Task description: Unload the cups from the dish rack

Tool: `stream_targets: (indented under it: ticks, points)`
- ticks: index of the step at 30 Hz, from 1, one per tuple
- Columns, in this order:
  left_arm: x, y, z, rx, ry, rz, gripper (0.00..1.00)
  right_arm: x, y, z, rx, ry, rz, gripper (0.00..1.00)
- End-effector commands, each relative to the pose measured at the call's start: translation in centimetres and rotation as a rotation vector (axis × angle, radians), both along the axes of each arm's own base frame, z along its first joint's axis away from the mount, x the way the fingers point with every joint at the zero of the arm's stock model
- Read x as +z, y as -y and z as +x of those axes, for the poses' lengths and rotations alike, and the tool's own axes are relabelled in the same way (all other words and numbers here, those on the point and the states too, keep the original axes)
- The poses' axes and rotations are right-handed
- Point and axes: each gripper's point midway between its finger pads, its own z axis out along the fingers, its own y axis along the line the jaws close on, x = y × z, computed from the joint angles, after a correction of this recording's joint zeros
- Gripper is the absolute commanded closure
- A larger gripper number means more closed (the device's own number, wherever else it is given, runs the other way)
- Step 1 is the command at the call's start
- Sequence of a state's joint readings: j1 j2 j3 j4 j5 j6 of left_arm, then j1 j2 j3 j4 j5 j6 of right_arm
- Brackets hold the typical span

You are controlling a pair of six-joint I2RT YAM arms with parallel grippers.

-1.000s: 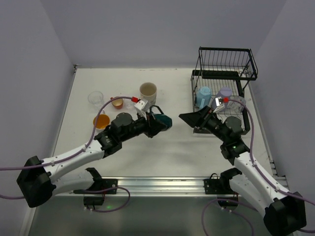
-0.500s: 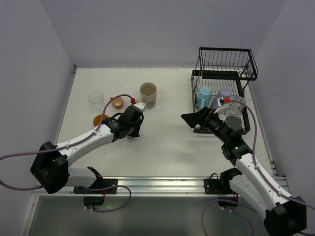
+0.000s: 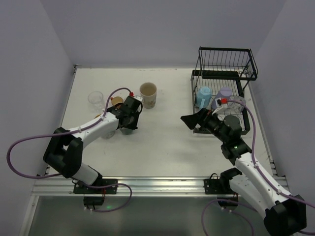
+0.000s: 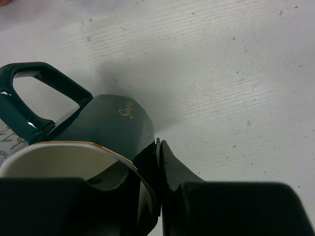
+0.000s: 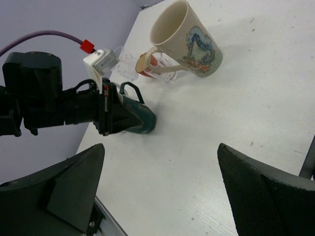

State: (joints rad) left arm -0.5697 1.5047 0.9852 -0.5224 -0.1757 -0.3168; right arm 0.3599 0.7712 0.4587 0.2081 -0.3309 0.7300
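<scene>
My left gripper (image 3: pixel 130 117) is shut on the wall of a dark green mug (image 4: pixel 108 118), one finger inside the rim and one outside. It holds the mug low at the table, left of centre; the right wrist view also shows the mug (image 5: pixel 141 120). My right gripper (image 3: pixel 193 122) is open and empty, in front of the black wire dish rack (image 3: pixel 225 63). A light blue cup (image 3: pixel 203 96), a lavender cup (image 3: pixel 225 93) and a clear glass (image 3: pixel 238 102) sit in the rack's lower tray.
On the table stand a beige mug with a seahorse picture (image 3: pixel 148 93), a clear glass (image 3: pixel 95 98) and an orange-red cup (image 3: pixel 117 102). My left arm runs over the spot beside them. Walls close in the left, back and right sides.
My left gripper has swung left and down with the green mug, from mid-table to beside the set-down cups. My right gripper has barely moved.
</scene>
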Motion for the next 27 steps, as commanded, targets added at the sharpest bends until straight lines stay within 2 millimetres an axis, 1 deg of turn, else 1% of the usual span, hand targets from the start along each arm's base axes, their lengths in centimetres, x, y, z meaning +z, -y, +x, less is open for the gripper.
stream_targets:
  ticks: [1, 2, 3, 5, 6, 7, 8, 9, 10, 11, 12, 13, 14, 15, 16, 17, 18, 19, 20, 21, 22, 23, 24, 25, 26, 27]
  points:
    - [1.7, 0.1, 1.7, -0.019, 0.053, -0.021, 1.0, 0.6, 1.0, 0.6, -0.047, 0.049, -0.061, 0.01]
    - [1.4, -0.1, 1.6, -0.017, 0.044, -0.012, 0.98, 0.8, 1.2, 0.8, -0.064, 0.054, -0.072, 0.01]
    - [1.4, -0.2, 1.5, -0.016, 0.041, -0.007, 0.93, 0.6, 1.5, 0.8, -0.071, 0.049, -0.089, 0.01]
    - [1.3, -0.4, 1.5, -0.012, 0.04, 0.0, 0.86, 1.0, 1.9, 1.2, -0.099, 0.058, -0.103, 0.01]
    - [1.4, -0.4, 1.5, -0.013, 0.041, 0.0, 0.74, 0.9, 2.1, 1.3, -0.107, 0.053, -0.123, 0.01]
    - [1.4, -0.4, 1.5, -0.016, 0.04, -0.001, 0.7, 0.9, 2.3, 1.4, -0.12, 0.054, -0.137, 0.01]
    - [1.6, -0.4, 1.5, -0.017, 0.045, -0.004, 0.67, 1.5, 2.5, 1.7, -0.133, 0.065, -0.147, 0.01]
    - [1.8, -0.4, 1.6, -0.016, 0.05, -0.001, 0.58, 1.2, 3.3, 2.1, -0.168, 0.061, -0.191, 0.01]
    - [2.0, -0.4, 1.6, -0.016, 0.056, -0.002, 0.52, 1.3, 3.8, 2.5, -0.197, 0.058, -0.212, 0.01]
    - [2.6, -0.4, 1.7, -0.016, 0.072, -0.012, 0.49, 1.9, 4.1, 3.0, -0.22, 0.067, -0.229, 0.01]
    - [3.1, -0.3, 1.8, -0.016, 0.085, -0.019, 0.43, 0.9, 4.7, 3.1, -0.234, 0.043, -0.284, 0.01]
    - [3.6, -0.3, 1.9, -0.016, 0.099, -0.027, 0.4, 0.9, 5.6, 3.7, -0.283, 0.038, -0.314, 0.01]
    - [4.4, -0.2, 2.0, -0.016, 0.119, -0.041, 0.38, 1.4, 6.2, 4.1, -0.317, 0.04, -0.335, 0.01]
    - [5.1, -0.2, 2.1, -0.018, 0.134, -0.048, 0.34, 0.7, 6.6, 4.5, -0.337, 0.015, -0.368, 0.01]
    - [5.6, -0.1, 2.1, -0.02, 0.146, -0.057, 0.32, 0.7, 7.6, 5.1, -0.388, 0.018, -0.407, 0.01]
    - [6.4, 0.0, 2.1, -0.024, 0.165, -0.073, 0.31, 0.9, 8.0, 5.6, -0.415, 0.021, -0.425, 0.01]
    - [7.2, 0.2, 2.1, -0.033, 0.177, -0.085, 0.27, 0.8, 8.5, 6.0, -0.437, 0.016, -0.454, 0.01]
    - [8.3, 0.4, 2.0, -0.045, 0.199, -0.11, 0.25, -0.1, 9.2, 6.7, -0.48, -0.013, -0.494, 0.01]
    - [9.1, 0.6, 2.0, -0.049, 0.219, -0.127, 0.24, 0.1, 9.5, 7.2, -0.499, -0.015, -0.511, 0.01]
    - [10.1, 0.8, 2.1, -0.057, 0.243, -0.147, 0.21, -0.2, 9.8, 7.7, -0.517, -0.024, -0.534, 0.01]
    - [11.1, 1.2, 1.9, -0.078, 0.263, -0.179, 0.2, -1.2, 10.1, 8.3, -0.532, -0.053, -0.566, 0.01]
    - [12.9, 1.3, 1.6, -0.088, 0.312, -0.215, 0.2, -0.8, 10.8, 9.0, -0.582, -0.053, -0.586, 0.01]
    - [13.9, 1.8, 1.5, -0.108, 0.341, -0.252, 0.18, -0.9, 11.1, 9.5, -0.598, -0.053, -0.605, 0.01]
    - [14.9, 2.0, 1.3, -0.124, 0.367, -0.278, 0.18, -1.8, 11.2, 10.2, -0.605, -0.078, -0.637, 0.01]
    - [16.9, 2.2, 0.9, -0.141, 0.425, -0.323, 0.17, -1.3, 11.7, 10.9, -0.644, -0.075, -0.648, 0.02]
    - [17.4, 2.4, 0.6, -0.162, 0.444, -0.342, 0.15, -1.4, 11.8, 11.4, -0.653, -0.079, -0.662, 0.04]
